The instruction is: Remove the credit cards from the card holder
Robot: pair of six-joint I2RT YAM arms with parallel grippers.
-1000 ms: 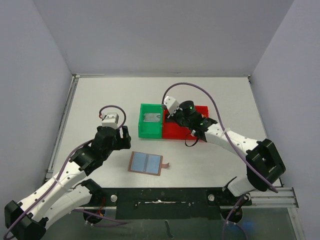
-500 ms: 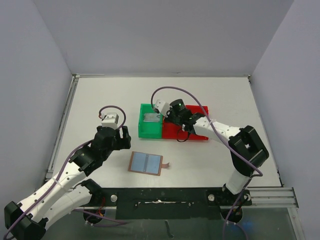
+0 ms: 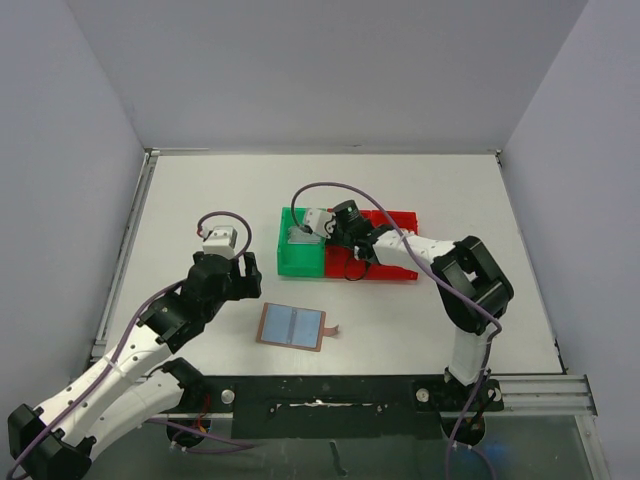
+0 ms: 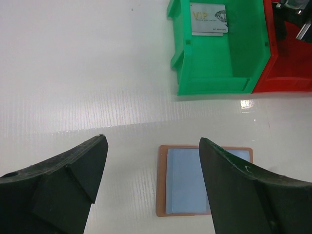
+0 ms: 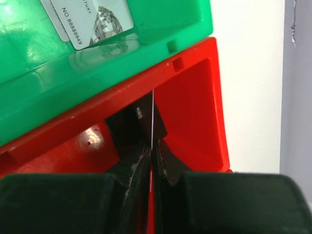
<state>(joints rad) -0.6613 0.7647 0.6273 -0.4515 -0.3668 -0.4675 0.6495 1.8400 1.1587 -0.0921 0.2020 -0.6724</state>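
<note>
Right wrist: right gripper (image 5: 152, 146) clenched on thin card (image 5: 152, 114), edge-on over red bin (image 5: 195, 112).
Left wrist: left gripper (image 4: 152, 144) released, near holder (image 4: 185, 180) (lying open).
Green bin (image 4: 219, 85): silver card (image 4: 208, 18) flat inside, far end.

Top cam looks down on the whole tabletop (image 3: 200, 190) from the near edge. Left wrist cam's higher up, right's super close; all catch the green bin (image 3: 298, 266).

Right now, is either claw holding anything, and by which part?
Right claw pinches a thin card, seen edge-on, by its near edge. Left claw is open, empty.
</note>
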